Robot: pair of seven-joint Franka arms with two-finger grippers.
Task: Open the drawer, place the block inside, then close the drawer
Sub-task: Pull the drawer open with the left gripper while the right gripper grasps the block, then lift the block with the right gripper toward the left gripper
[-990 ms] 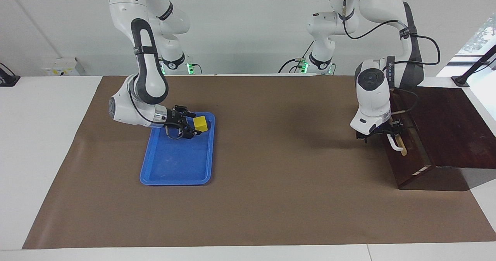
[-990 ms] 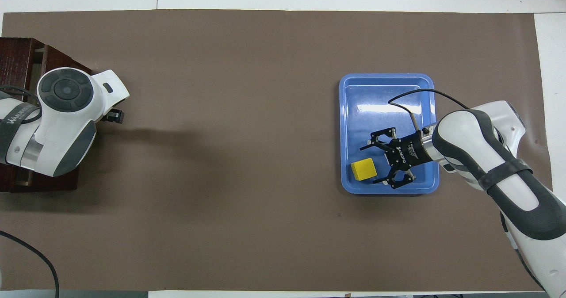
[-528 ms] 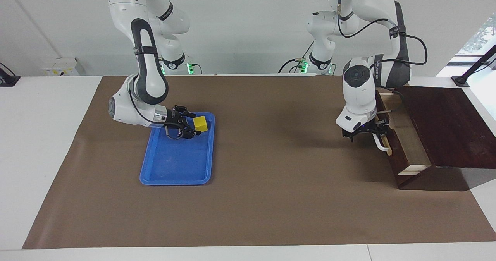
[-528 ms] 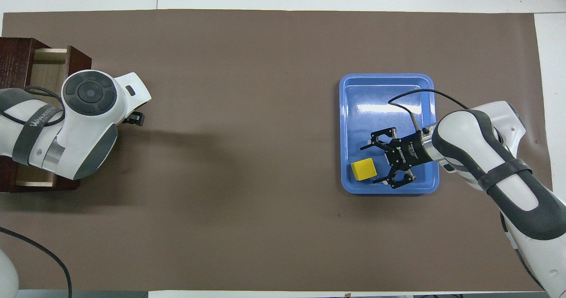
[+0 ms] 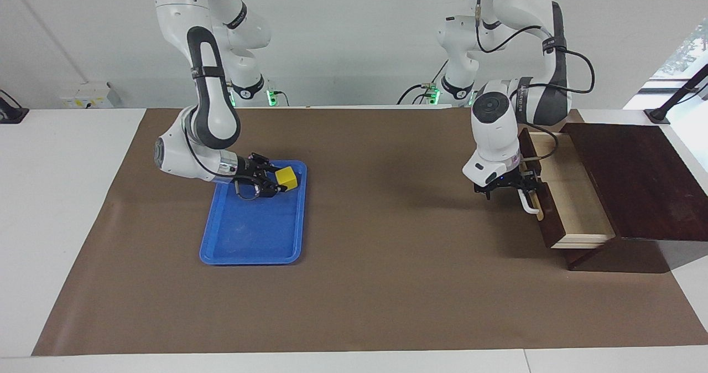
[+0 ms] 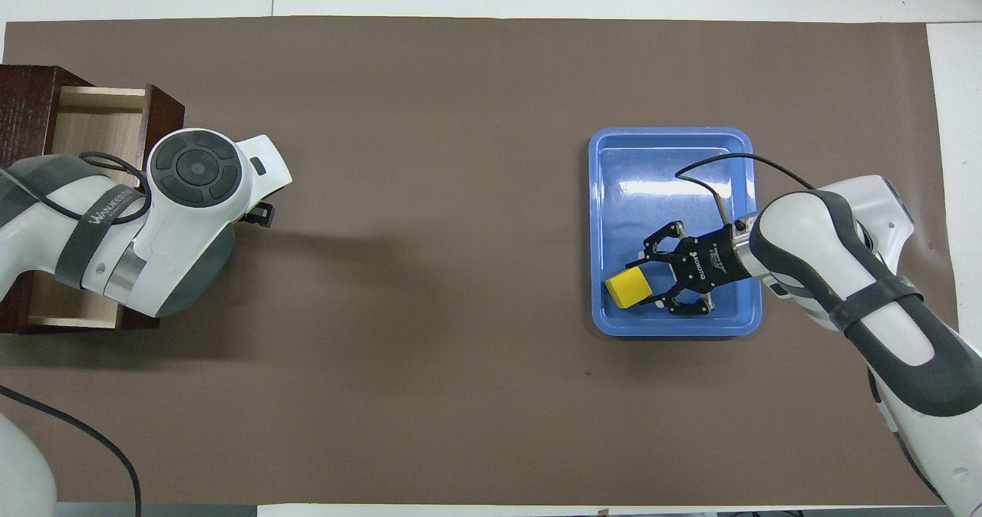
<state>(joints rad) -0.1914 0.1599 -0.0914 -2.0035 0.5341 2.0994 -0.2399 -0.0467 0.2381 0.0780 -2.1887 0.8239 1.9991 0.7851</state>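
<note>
Brown paper covers the table, and both arms are busy. Left hand (image 5: 520, 187) is open at the white handle (image 5: 527, 202) of the drawer (image 5: 569, 201), which stands well out of its dark box (image 5: 636, 179), pale interior showing. Right hand (image 5: 272, 181) sits low in the blue tray (image 5: 251, 240), fingers closing on the block (image 5: 286, 176), which lies at its fingertips, pointing toward the left arm's end. Judging from this, the carry runs from tray across to drawer, well apart.
</note>
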